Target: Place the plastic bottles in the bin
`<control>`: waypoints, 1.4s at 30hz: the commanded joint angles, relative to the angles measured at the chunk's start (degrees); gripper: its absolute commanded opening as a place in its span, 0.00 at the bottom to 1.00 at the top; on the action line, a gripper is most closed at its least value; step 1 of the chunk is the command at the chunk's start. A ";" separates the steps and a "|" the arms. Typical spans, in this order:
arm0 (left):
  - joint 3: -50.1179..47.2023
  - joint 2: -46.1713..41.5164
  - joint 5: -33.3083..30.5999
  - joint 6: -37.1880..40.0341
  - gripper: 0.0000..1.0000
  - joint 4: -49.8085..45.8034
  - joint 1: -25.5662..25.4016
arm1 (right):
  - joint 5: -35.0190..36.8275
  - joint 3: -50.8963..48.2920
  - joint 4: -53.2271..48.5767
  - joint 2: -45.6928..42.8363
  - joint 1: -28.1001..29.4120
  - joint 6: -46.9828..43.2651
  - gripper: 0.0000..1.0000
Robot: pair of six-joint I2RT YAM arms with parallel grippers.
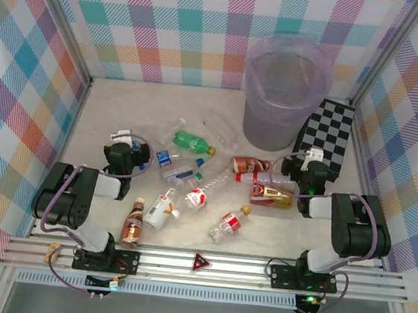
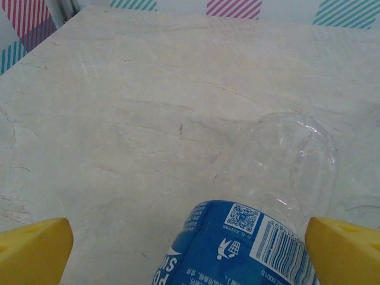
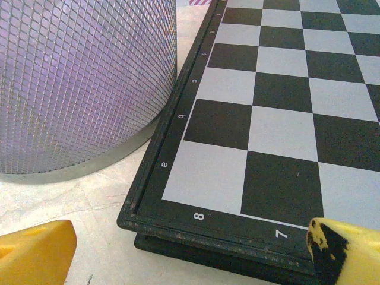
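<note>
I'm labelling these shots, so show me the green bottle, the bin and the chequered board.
green bottle point(image 1: 190, 140), top view, on its green body.
bin point(image 1: 276, 122), top view, on its outer wall.
chequered board point(image 3: 282, 133), right wrist view, on a white square.

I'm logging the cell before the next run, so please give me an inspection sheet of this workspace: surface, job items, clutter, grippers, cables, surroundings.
Surface: beige marbled tabletop, no spills seen.
Job's things: small plastic bottles lie scattered mid-table; tall translucent grey-lilac bin stands at the far side, no bottle seen inside.
Clutter: black-and-white chequered board lies beside the bin.
Grippers: left gripper, jaws open astride a blue-labelled clear bottle; right gripper, jaws open, facing the board.
Cables: purple-grey cables loop along both arms.
Surroundings: pastel checked cloth walls, metal frame posts.
</note>
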 commanded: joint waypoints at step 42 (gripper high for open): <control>4.07 -8.93 -1.17 -0.03 1.00 -13.18 -0.01 | -2.22 3.40 -8.96 -8.05 0.04 -0.15 1.00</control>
